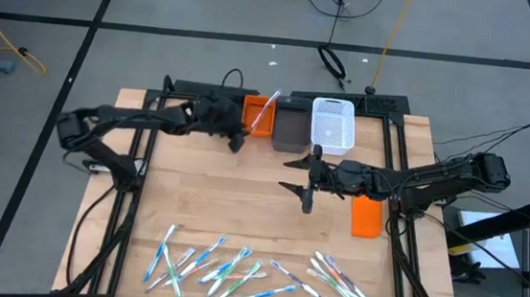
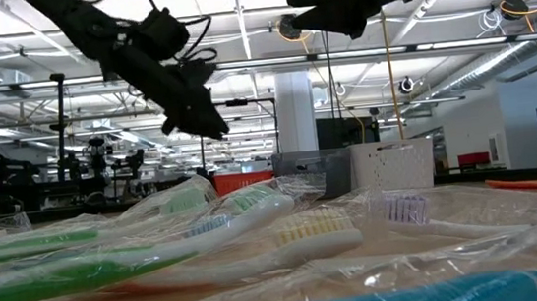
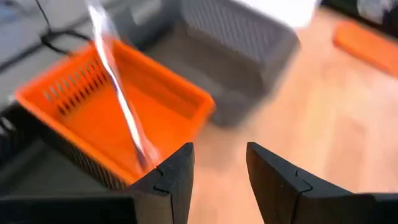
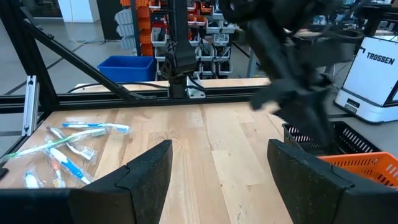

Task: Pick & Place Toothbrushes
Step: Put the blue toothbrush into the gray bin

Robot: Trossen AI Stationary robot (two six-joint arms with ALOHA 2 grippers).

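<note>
You cannot read the colour of the wrapped toothbrush (image 3: pixel 118 93) leaning in the orange bin (image 3: pixel 93 112): the left wrist view smears it into a pale streak, and its lower end drops behind one finger (image 3: pixel 168 180). The grey bin (image 3: pixel 242 56) beyond is also blurred, and the white bin (image 3: pixel 280 9) is cut by the picture's edge. From above, the toothbrushes (image 1: pixel 226 265) along the table's near edge are too small to count or sort reliably. In the low view, the nearest wrapped toothbrushes (image 2: pixel 141 262) fill the foreground out of focus, hiding most of the table. In the right wrist view, the left arm (image 4: pixel 292 74) is blurred, covering part of the bins.
</note>
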